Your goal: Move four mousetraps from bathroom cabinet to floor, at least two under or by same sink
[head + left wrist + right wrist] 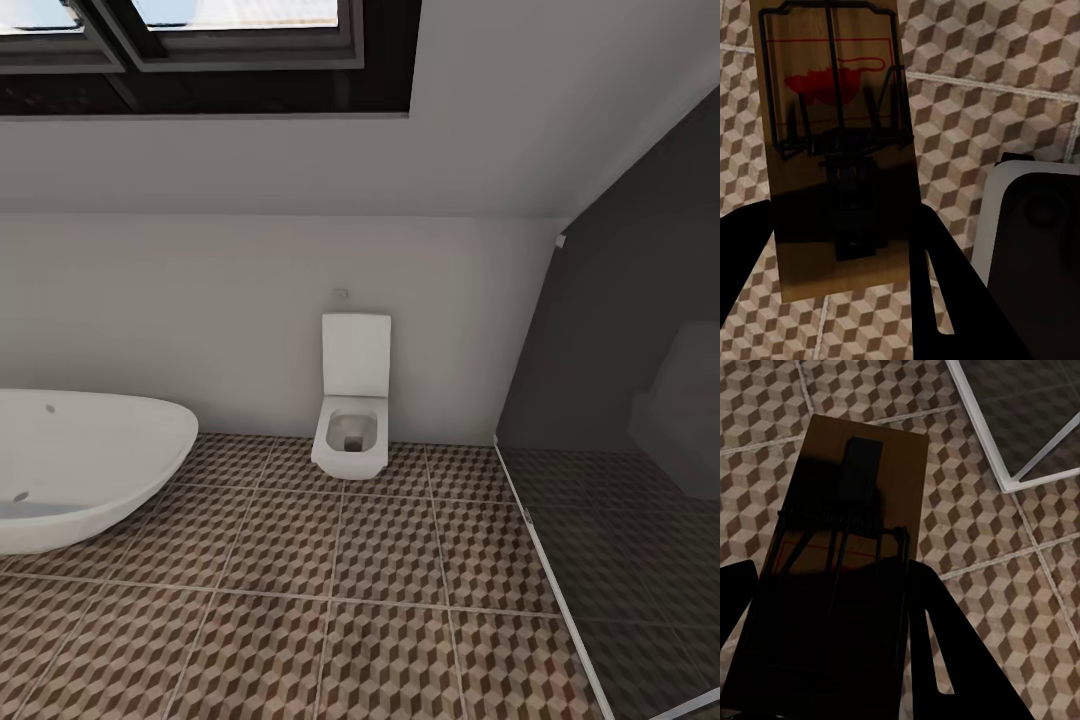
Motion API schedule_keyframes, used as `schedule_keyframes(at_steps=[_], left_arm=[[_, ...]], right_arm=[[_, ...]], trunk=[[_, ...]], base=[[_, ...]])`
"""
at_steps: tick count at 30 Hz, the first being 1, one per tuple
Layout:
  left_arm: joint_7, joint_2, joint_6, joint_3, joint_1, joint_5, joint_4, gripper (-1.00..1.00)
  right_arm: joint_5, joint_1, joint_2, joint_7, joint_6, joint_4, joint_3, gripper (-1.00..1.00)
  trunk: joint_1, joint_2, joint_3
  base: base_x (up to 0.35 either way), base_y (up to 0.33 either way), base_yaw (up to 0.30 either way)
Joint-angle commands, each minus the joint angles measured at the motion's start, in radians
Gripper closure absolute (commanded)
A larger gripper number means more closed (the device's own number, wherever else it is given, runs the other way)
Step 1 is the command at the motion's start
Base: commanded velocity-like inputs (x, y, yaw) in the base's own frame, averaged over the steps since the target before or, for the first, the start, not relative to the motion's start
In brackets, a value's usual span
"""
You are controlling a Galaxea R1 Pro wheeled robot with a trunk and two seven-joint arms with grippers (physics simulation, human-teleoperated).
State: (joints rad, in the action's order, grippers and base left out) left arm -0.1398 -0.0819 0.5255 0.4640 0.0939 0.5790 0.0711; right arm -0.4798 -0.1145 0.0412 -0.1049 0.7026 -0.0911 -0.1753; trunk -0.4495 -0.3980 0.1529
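Note:
In the left wrist view a tan mousetrap (832, 135) with a dark wire frame and a red spot stands between my left gripper's (840, 292) dark fingers (945, 300), which are shut on its lower end. In the right wrist view a second mousetrap (851, 532) is held the same way, my right gripper (832, 660) shut on it. Both traps hang above the cube-patterned bathroom floor (350, 600). The cabinet and the sink are out of view.
A white oval bathtub (80, 460) stands at the left and a square white toilet (352, 400) against the far wall. A dark glass partition (620, 420) with a pale floor rail (1012, 450) closes off the right. A white-rimmed dark object (1035, 225) lies below the left gripper.

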Motion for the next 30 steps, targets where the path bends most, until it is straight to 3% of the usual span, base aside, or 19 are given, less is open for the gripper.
schedule_keyframes(at_steps=[1,30], left_arm=[[-0.006,0.001,0.003,0.007,0.001,-0.002,0.003,1.00],[-0.006,0.001,0.004,0.007,0.001,-0.002,0.003,1.00]], right_arm=[[-0.002,-0.001,0.000,-0.009,0.002,0.000,-0.009,1.00],[-0.002,-0.001,0.000,-0.009,0.002,0.000,-0.009,1.00]], trunk=[[-0.001,-0.002,0.002],[-0.001,-0.002,0.002]], base=[[0.000,0.000,0.000],[0.000,0.000,0.000]])
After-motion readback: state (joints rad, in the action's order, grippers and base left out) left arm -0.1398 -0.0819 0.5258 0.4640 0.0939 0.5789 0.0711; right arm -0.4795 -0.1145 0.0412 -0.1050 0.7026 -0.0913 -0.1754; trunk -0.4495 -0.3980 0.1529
